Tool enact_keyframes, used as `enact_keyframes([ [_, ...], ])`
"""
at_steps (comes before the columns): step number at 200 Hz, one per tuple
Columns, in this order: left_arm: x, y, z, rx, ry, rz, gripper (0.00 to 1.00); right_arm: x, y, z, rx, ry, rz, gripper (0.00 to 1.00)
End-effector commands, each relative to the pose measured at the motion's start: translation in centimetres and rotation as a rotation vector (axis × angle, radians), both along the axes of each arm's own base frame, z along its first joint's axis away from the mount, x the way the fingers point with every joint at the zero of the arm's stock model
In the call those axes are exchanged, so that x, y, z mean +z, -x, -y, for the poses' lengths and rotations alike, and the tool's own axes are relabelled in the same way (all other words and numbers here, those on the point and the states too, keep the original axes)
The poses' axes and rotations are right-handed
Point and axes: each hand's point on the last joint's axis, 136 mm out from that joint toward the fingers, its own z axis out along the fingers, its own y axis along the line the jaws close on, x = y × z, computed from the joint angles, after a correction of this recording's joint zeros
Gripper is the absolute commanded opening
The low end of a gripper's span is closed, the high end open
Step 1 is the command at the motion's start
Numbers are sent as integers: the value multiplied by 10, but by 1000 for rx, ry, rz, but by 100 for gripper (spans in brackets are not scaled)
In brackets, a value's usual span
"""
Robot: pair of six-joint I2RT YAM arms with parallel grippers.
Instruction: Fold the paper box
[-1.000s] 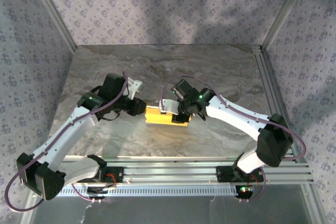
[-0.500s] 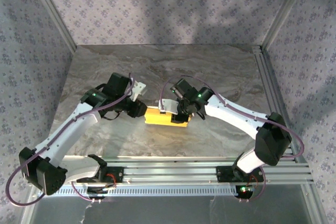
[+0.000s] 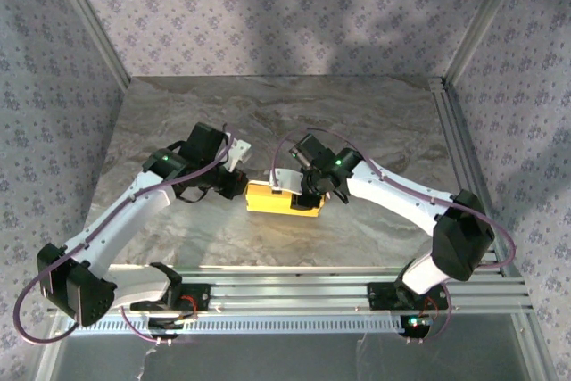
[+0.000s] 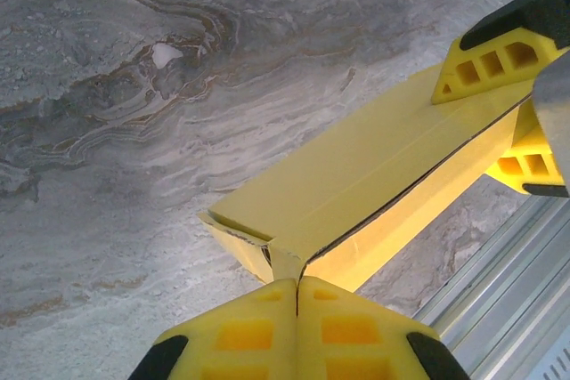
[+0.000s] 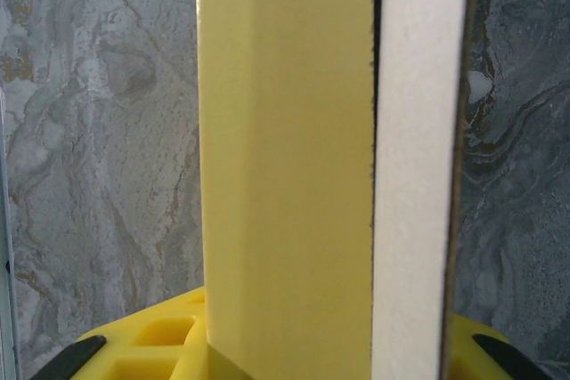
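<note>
Left gripper (image 4: pixel 298 289): pads pressed tight together, nipping a thin end flap of the paper box (image 4: pixel 356 175). Right gripper (image 3: pixel 306 194): clamped across the box's opposite end, one finger on either side. Both arms reach inward from their bases, elbows bowed outward, wrists facing each other. Box, yellow side out, spans between them at mid-table (image 3: pixel 375 122).

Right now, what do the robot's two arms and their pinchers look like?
Both the left arm and the right arm have smooth white links joined by chunky black joints. A thin purple cable loops along each one, and a small green light glows near each wrist. The left gripper has blocky yellow fingers with square hollows and black backs; the right gripper matches.
</note>
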Motion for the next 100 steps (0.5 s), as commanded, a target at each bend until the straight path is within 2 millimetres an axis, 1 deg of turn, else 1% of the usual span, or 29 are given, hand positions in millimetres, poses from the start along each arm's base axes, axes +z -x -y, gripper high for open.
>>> enact_keyframes([
  [1,12,-5,7,14,48,19,2,8,-3,-4,-14,-16,-13,27],
  [34,9,-5,7,46,53,14,1,9,-4,-5,-20,-17,-13,27],
  [76,9,-8,9,107,104,45,0,10,-4,-6,-28,-29,-28,27],
  [89,8,-7,5,133,101,52,0,9,-4,-7,-28,-31,-34,28],
  [93,12,-12,6,141,120,77,0,10,-4,-7,-28,-33,-35,28],
  [100,13,-12,6,151,128,87,0,10,-4,-6,-30,-35,-38,28],
])
